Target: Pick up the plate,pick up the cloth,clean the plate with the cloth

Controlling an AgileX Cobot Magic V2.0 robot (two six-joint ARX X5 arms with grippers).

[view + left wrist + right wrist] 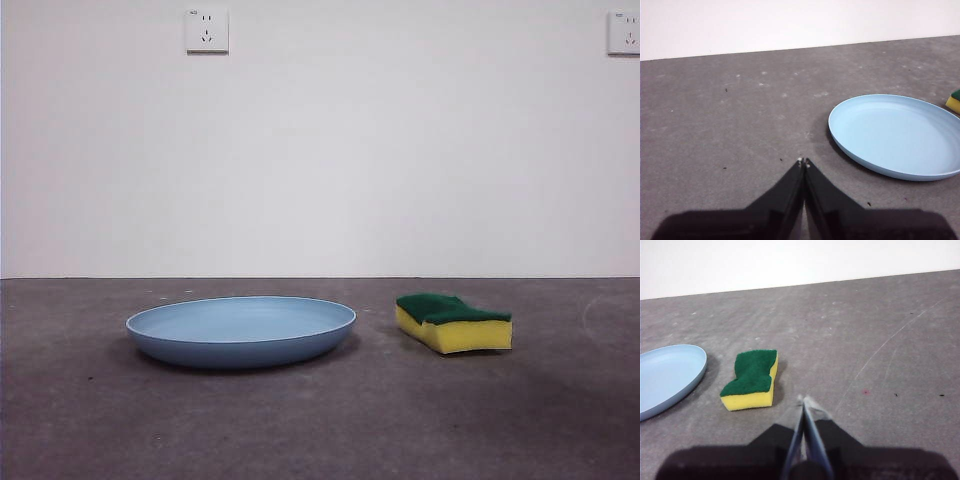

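1. Left gripper (803,161): the jaws are pressed together tip to tip and hold nothing. It hangs above the bare grey table (730,125), with the light-blue plate (897,135) ahead of the tips and off to one side, apart from them.
2. Right gripper (803,399): the jaws are likewise closed to a point and empty. The sponge (751,380) lies just ahead of the tips and to one side, not touching them.
3. Plate position: in the front view the plate (241,330) rests flat on the table (320,420), rim up and hollow empty. Lying flat, only its low upturned rim offers the jaws an edge.
4. Sponge position: the sponge (455,322) stands near the plate but clear of it, green scouring face upward, yellow foam on the table.
5. Task status (judgement): no step is begun. Each arm faces its own item, which suggests left for plate, right for sponge. Both grippers must open before any grasp.
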